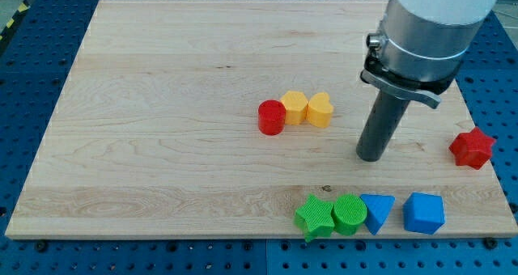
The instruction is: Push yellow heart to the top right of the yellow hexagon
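No fingers to spread or press together on this rig, only a straight dark rod ending in my tip (371, 157), set down on the pale wooden counter (162, 105) and touching no block. Nearest, up and toward the view's left from my tip: the yellow heart-shaped block (320, 110), near but clearly apart, and pressed against the right side of the yellow hexagonal block (295, 107). Beyond that, further left, a red cylindrical block (271, 117) against or just beside the hexagon's lower left, so three in a tight row. Probably parked low and to the right of the heart for a reason: from below, an upward shove would carry the heart toward the view's top and leave it at the hexagon's top right. Not yet lined up for that, by the look of it; better placed straight under the heart first, since a push from the present side would drive it into the hexagon and drag the whole row leftward. Well off to the right of my tip, near the counter's edge: a red star-shaped block (472, 148). Below my tip, along the view's bottom edge, out of the way: a green star-shaped block (314, 217), a green cylindrical block (349, 214), a blue triangular block (377, 212) and a blue angular block (423, 213) of unclear shape.
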You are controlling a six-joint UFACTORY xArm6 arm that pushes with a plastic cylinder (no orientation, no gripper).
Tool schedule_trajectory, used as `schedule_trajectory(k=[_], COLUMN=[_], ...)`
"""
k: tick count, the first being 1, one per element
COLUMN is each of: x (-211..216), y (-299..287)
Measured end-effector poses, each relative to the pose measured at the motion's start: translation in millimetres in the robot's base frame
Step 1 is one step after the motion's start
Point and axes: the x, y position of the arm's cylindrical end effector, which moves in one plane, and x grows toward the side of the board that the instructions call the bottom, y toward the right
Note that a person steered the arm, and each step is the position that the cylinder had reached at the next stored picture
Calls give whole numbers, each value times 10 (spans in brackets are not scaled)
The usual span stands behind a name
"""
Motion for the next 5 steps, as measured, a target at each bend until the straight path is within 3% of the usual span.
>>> schedule_trajectory(k=[2, 3, 5], x=[-168, -433, -447], y=[-436, -447, -447])
